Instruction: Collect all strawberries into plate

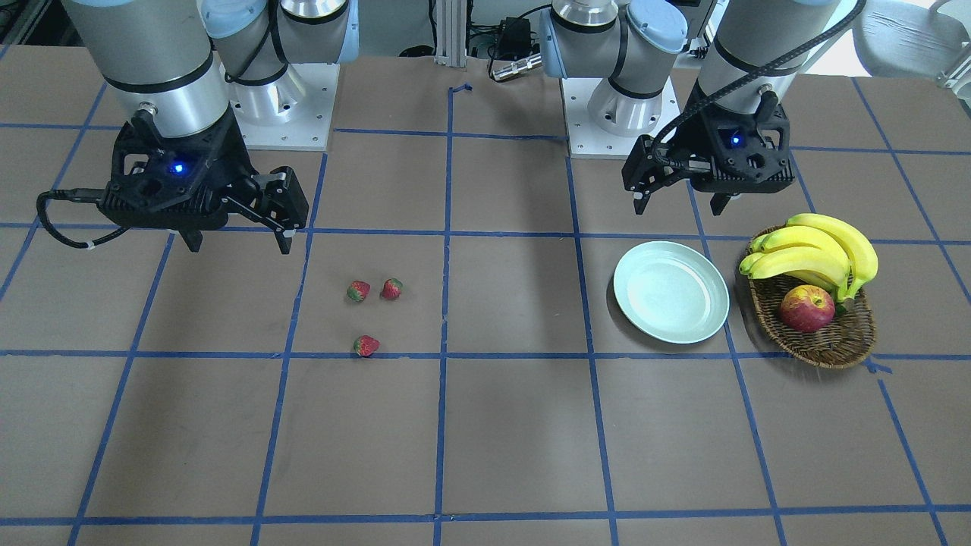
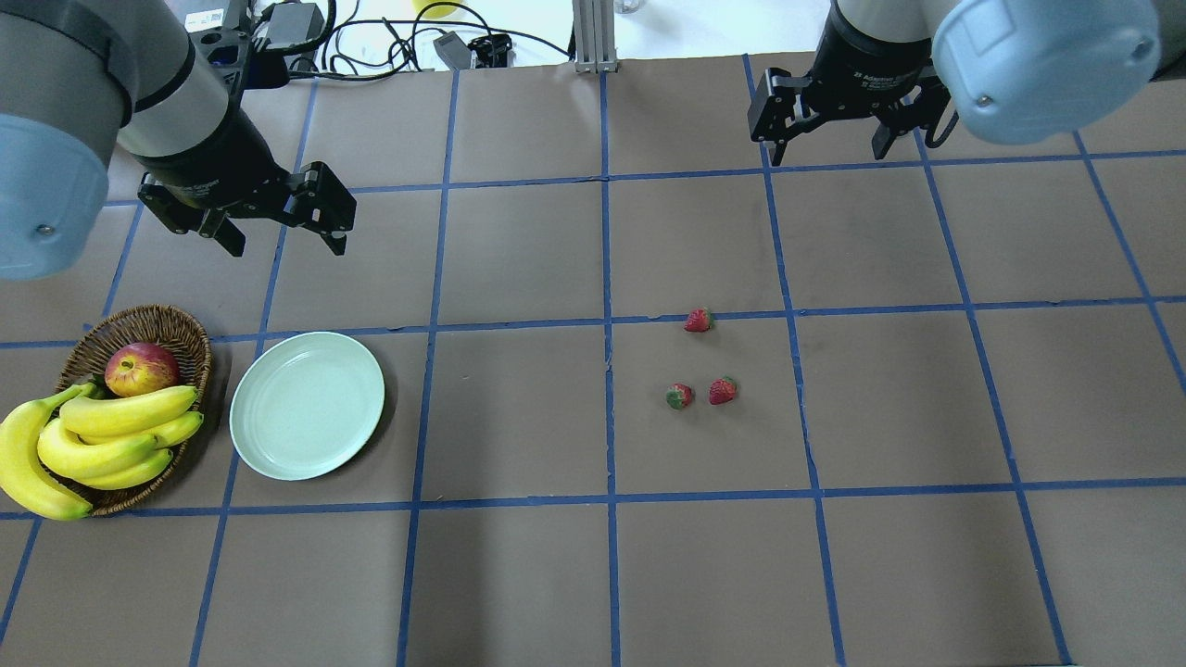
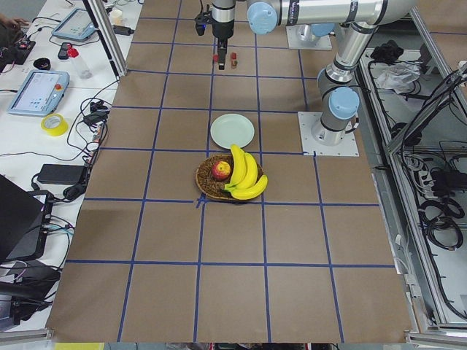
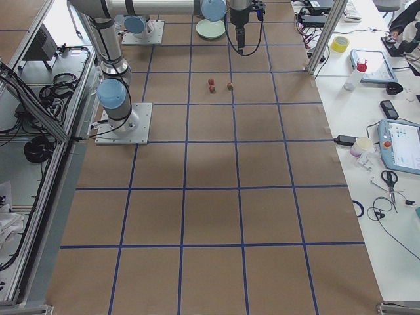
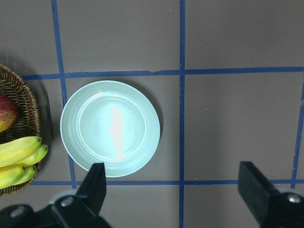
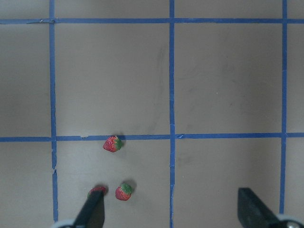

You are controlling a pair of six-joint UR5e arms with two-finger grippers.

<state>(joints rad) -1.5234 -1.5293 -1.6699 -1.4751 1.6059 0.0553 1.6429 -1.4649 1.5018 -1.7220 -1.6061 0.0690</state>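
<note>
Three small red strawberries (image 2: 723, 391) lie well apart from the round pale-green glossy plate (image 2: 307, 405); the left gripper (image 2: 284, 243) near it and the distant right gripper (image 2: 827, 155) both gape wide.

A finger (image 6: 92, 211) of the right gripper (image 6: 170, 199) half hides one strawberry (image 6: 98, 189). The left wrist view's edge crops the basket (image 5: 28, 102), apple (image 5: 5, 111) and bananas (image 5: 19, 154).

Left gripper (image 2: 284, 243) and right gripper (image 2: 827, 153) hang raised, fingers (image 2: 332, 222) spread wide.

Plate (image 2: 307, 405) just beside basket (image 2: 190, 338), strawberries (image 2: 698, 320) clustered on table (image 2: 519, 574), well apart
</note>
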